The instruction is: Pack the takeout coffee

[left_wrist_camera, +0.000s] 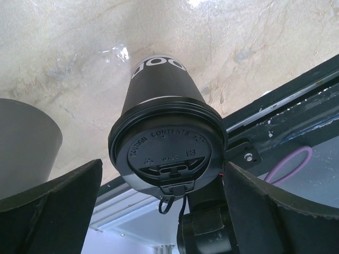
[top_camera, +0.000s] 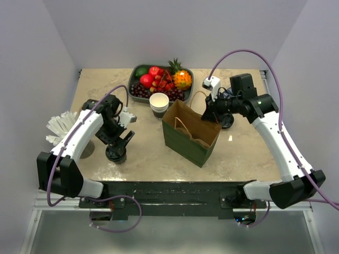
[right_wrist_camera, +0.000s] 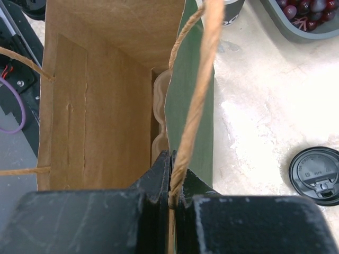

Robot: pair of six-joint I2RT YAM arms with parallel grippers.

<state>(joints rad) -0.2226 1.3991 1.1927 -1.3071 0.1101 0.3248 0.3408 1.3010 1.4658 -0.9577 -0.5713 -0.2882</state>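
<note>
The takeout coffee (left_wrist_camera: 167, 132), a dark cup with white lettering and a round black lid (left_wrist_camera: 169, 153), stands upright near the table's front left (top_camera: 116, 155). My left gripper (top_camera: 118, 144) hovers right over it, open, with one finger (left_wrist_camera: 53, 206) on each side of the lid and neither touching it. The green paper bag (top_camera: 188, 138) stands open at the table's middle, showing its brown inside (right_wrist_camera: 100, 106). My right gripper (right_wrist_camera: 177, 182) is shut on the bag's far-right rim and its twine handle (right_wrist_camera: 198, 90), seen from above at the bag's corner (top_camera: 213, 113).
A loose black lid (right_wrist_camera: 316, 175) lies right of the bag. A stack of white lidless cups (top_camera: 159, 103) and a fruit tray (top_camera: 139, 70) sit behind it. White wrapped straws and a grey cup (left_wrist_camera: 24, 140) are at the left. Something pale and moulded (right_wrist_camera: 159, 95) lies inside the bag.
</note>
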